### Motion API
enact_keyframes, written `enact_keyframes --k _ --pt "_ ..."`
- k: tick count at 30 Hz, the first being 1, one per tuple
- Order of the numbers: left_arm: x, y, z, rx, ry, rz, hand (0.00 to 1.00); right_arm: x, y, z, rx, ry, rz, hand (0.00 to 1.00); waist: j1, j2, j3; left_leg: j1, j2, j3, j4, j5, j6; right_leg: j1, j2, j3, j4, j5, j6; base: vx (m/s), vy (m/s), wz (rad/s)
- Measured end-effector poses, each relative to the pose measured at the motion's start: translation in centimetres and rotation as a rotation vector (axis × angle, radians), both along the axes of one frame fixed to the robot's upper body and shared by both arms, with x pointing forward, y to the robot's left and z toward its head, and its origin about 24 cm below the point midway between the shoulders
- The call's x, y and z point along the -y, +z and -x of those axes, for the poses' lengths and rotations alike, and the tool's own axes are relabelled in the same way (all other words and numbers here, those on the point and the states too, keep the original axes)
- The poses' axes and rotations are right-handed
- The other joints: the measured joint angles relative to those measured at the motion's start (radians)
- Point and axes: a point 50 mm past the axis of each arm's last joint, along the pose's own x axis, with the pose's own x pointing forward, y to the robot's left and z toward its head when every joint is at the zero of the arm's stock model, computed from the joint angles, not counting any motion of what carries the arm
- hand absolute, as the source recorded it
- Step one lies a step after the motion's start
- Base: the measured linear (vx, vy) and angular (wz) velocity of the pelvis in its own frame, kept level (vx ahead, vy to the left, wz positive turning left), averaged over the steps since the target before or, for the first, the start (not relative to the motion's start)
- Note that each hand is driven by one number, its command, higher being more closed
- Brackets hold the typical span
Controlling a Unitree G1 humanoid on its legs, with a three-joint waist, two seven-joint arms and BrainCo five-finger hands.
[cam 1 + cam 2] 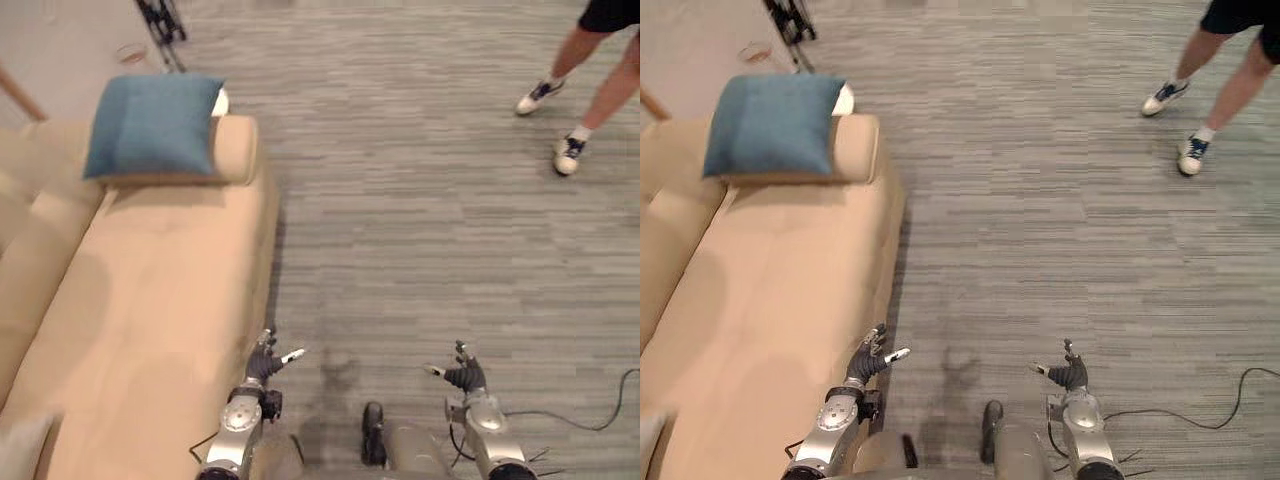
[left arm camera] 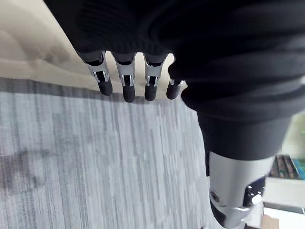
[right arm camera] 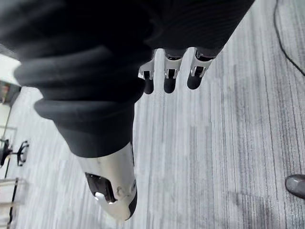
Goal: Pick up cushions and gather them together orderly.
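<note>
A blue cushion (image 1: 155, 125) leans on the far armrest of a beige sofa (image 1: 150, 300) at the left. The corner of a pale cushion (image 1: 20, 440) lies on the sofa's near end. My left hand (image 1: 265, 362) hovers over the sofa's right edge, far short of the blue cushion, with relaxed fingers (image 2: 128, 81) that hold nothing. Over the grey carpet to the right, my right hand (image 1: 465, 375) is also open and empty, its fingers (image 3: 167, 76) loosely extended.
A person's legs and white shoes (image 1: 565, 150) stand on the carpet at the far right. A black stand (image 1: 160, 25) is beyond the sofa. Something white (image 1: 220, 100) peeks out behind the blue cushion. Grey carpet (image 1: 420, 230) stretches right of the sofa.
</note>
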Motion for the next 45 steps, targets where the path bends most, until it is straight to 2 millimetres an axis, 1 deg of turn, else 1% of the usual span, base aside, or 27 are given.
enact_keyframes --k 3,5,8,9,10,13,15,17,18,19,20,22,23,24,25,26,28,30,32,33,34,36,37,39,40,41,45 --pt "-0.1 0.0 0.4 0.002 0.030 0.011 0.00 0.6 0.2 -0.6 0.008 -0.017 0.014 0.00 0.040 0.022 0.006 -0.079 -0.082 -0.098 -0.370 0.060 -0.085 0.041 0.004 0.079 -0.031 -0.023 0.039 0.29 0.233 -0.90" --pt "-0.6 -0.3 0.9 -0.015 0.053 0.008 0.00 0.3 -0.2 -0.5 -0.011 -0.029 -0.010 0.00 0.074 0.049 -0.008 -0.059 -0.073 -0.100 -0.456 0.169 -0.023 0.067 0.027 0.132 -0.034 -0.045 0.074 0.38 0.279 -0.83" --pt "-1.3 -0.4 1.2 -0.023 0.074 -0.003 0.00 -0.6 -0.6 -0.1 -0.024 -0.043 -0.043 0.00 0.079 -0.039 -0.021 -0.021 -0.153 -0.047 -0.430 0.109 0.070 0.034 -0.067 0.156 0.142 -0.132 0.173 0.47 0.270 -0.24" --pt "-1.2 -0.4 1.2 -0.028 0.066 0.001 0.00 -0.7 -0.7 0.0 -0.026 -0.052 -0.053 0.00 0.075 -0.056 -0.021 0.022 -0.185 -0.033 -0.424 0.071 0.093 -0.027 -0.107 0.154 0.344 -0.136 0.203 0.46 0.210 -0.03" --pt "-1.1 -0.5 1.4 -0.032 0.060 0.001 0.00 -1.1 -0.9 0.1 -0.029 -0.054 -0.063 0.00 0.065 -0.058 -0.019 0.083 -0.205 -0.028 -0.414 0.027 0.118 -0.091 -0.143 0.143 0.563 -0.072 0.247 0.47 0.212 -0.02" --pt "-0.9 -0.2 1.3 -0.020 0.028 -0.013 0.00 -1.8 -1.4 0.8 -0.060 -0.034 -0.067 0.00 0.060 -0.046 -0.027 0.223 -0.218 -0.033 -0.430 -0.045 0.143 -0.190 -0.210 0.010 0.736 -0.106 0.158 0.61 0.175 0.03" --pt "-1.1 0.0 0.9 -0.005 0.039 -0.016 0.00 -1.8 -1.2 0.4 -0.049 -0.027 -0.062 0.00 0.059 -0.055 -0.038 0.263 -0.220 -0.045 -0.467 -0.060 0.142 -0.246 -0.219 -0.077 0.613 -0.123 0.132 0.47 0.042 0.17" --pt "-1.3 0.3 0.2 0.010 0.044 -0.022 0.00 -1.1 -0.9 0.0 -0.044 -0.022 -0.040 0.00 0.047 -0.041 -0.030 0.316 -0.203 -0.099 -0.525 -0.062 0.137 -0.302 -0.153 -0.076 0.368 -0.107 0.130 0.52 -0.019 0.38" --pt "-1.2 0.4 0.0 0.012 0.045 -0.018 0.00 -0.7 -0.8 -0.2 -0.043 -0.023 -0.028 0.00 0.035 -0.026 -0.022 0.338 -0.187 -0.111 -0.542 -0.066 0.128 -0.308 -0.121 -0.057 0.290 -0.081 0.130 0.61 -0.063 0.62" --pt "-1.2 0.4 -0.3 0.014 0.051 -0.016 0.00 0.2 -0.7 -0.1 -0.050 -0.030 -0.005 0.00 0.026 -0.004 -0.013 0.377 -0.166 -0.138 -0.560 -0.072 0.097 -0.309 -0.068 0.014 0.092 0.022 0.147 0.61 -0.104 0.76" --pt "-1.2 0.2 -0.2 0.008 0.058 -0.018 0.00 0.5 -0.8 0.3 -0.067 -0.034 0.002 0.00 0.016 -0.012 -0.016 0.413 -0.170 -0.162 -0.554 -0.085 0.064 -0.291 -0.051 0.071 -0.078 0.153 0.164 0.64 -0.123 0.75" --pt "-1.7 -0.5 0.5 -0.030 0.085 -0.022 0.00 0.6 -1.4 1.3 -0.098 -0.038 0.001 0.00 0.008 -0.022 -0.029 0.444 -0.163 -0.196 -0.460 -0.135 -0.018 -0.280 -0.059 0.098 -0.087 0.342 0.122 0.83 -0.260 0.81" --pt "-1.0 -0.8 0.4 -0.044 0.110 0.006 0.00 1.1 -1.3 1.3 -0.102 -0.042 0.013 0.00 0.010 0.032 -0.035 0.385 -0.115 -0.200 -0.311 -0.096 -0.067 -0.274 -0.037 0.034 -0.013 0.289 0.081 0.78 -0.265 0.82" --pt "-0.6 -0.8 0.3 -0.043 0.114 0.018 0.00 1.1 -1.2 1.2 -0.098 -0.043 0.014 0.00 0.007 0.033 -0.035 0.321 -0.107 -0.187 -0.187 -0.006 -0.093 -0.254 -0.042 0.014 0.005 0.242 0.079 0.59 -0.196 0.45" --pt "-0.2 -0.9 0.5 -0.046 0.137 0.045 0.00 0.8 -1.2 1.1 -0.094 -0.037 0.005 0.00 0.021 0.032 -0.033 0.246 -0.073 -0.133 -0.005 0.166 -0.043 -0.200 -0.033 0.009 -0.005 0.211 0.068 0.58 -0.230 0.34" --pt "-0.3 -1.1 0.8 -0.058 0.162 0.062 0.00 0.3 -1.1 0.8 -0.078 -0.034 -0.011 0.00 0.040 0.032 -0.029 0.194 0.009 -0.042 0.142 0.153 -0.005 -0.125 -0.019 -0.006 -0.033 0.192 0.050 0.57 -0.213 0.15" --pt "-0.5 -1.4 1.3 -0.073 0.175 0.066 0.00 0.0 -0.7 0.3 -0.045 -0.039 -0.027 0.00 0.046 0.013 -0.017 0.133 0.053 0.053 0.199 0.093 0.037 -0.008 -0.025 -0.023 -0.097 0.182 0.036 0.51 -0.145 0.31" --pt "-0.8 -1.5 1.6 -0.082 0.183 0.063 0.00 0.1 -0.5 0.1 -0.027 -0.039 -0.026 0.00 0.065 -0.010 -0.015 0.059 0.044 0.115 0.108 0.067 0.052 0.078 -0.058 -0.066 -0.156 0.138 0.063 0.53 -0.080 0.46" --pt "-0.9 -1.7 1.9 -0.091 0.189 0.064 0.00 1.1 -0.4 0.3 -0.029 -0.058 -0.006 0.00 0.067 0.004 -0.019 -0.007 0.030 0.152 -0.073 0.071 0.047 0.118 -0.069 -0.134 -0.176 0.101 0.092 0.38 0.032 0.69" --pt "-1.0 -1.9 2.2 -0.100 0.196 0.064 0.00 1.8 -0.5 0.9 -0.043 -0.074 0.007 0.00 0.064 0.020 -0.027 -0.013 0.010 0.207 -0.306 0.136 0.017 0.151 -0.073 -0.194 -0.178 0.070 0.116 0.38 0.116 1.38" --pt "-1.4 -1.9 2.3 -0.103 0.203 0.058 0.00 2.4 -1.1 2.1 -0.079 -0.095 0.012 0.00 0.061 0.021 -0.031 0.002 -0.001 0.312 -0.427 0.167 0.089 0.190 -0.078 -0.262 -0.175 0.036 0.138 0.39 0.118 1.73" --pt "-2.4 -1.8 2.3 -0.096 0.224 0.036 0.00 2.0 -1.9 3.2 -0.121 -0.124 -0.016 0.00 0.068 -0.027 -0.047 0.028 -0.059 0.362 -0.513 0.172 0.113 0.214 -0.120 -0.358 -0.165 0.018 0.165 0.38 0.093 1.82" --pt "-3.1 -2.1 3.0 -0.116 0.250 0.028 0.00 2.0 -1.8 2.9 -0.114 -0.125 -0.016 0.00 0.074 -0.035 -0.046 0.018 -0.076 0.347 -0.504 0.147 0.155 0.216 -0.135 -0.384 -0.131 -0.002 0.189 0.37 0.080 1.41" --pt "-3.3 -3.3 4.7 -0.202 0.273 0.024 0.00 2.3 -1.2 1.9 -0.084 -0.126 -0.011 0.00 0.070 -0.041 -0.045 0.044 -0.131 0.299 -0.502 0.114 0.179 0.201 -0.210 -0.393 0.055 -0.051 0.249 0.38 0.123 1.14" --pt "-3.3 -3.8 5.7 -0.236 0.276 0.021 0.00 2.5 -1.0 1.6 -0.075 -0.124 -0.006 0.00 0.066 -0.040 -0.046 0.090 -0.166 0.266 -0.520 0.099 0.189 0.156 -0.281 -0.374 0.278 -0.044 0.248 0.49 0.170 1.44" --pt "-3.4 -4.0 6.3 -0.254 0.275 0.020 0.00 2.3 -1.0 1.5 -0.073 -0.117 -0.009 0.00 0.064 -0.044 -0.045 0.149 -0.202 0.215 -0.538 0.077 0.197 0.072 -0.354 -0.308 0.546 -0.008 0.206 0.42 0.130 1.03" --pt "-3.6 -3.9 6.3 -0.253 0.274 0.013 0.00 1.3 -1.0 1.2 -0.062 -0.096 -0.025 0.00 0.062 -0.040 -0.044 0.241 -0.220 0.100 -0.557 0.071 0.198 -0.062 -0.336 -0.224 0.678 -0.084 0.160 0.38 0.031 1.13"
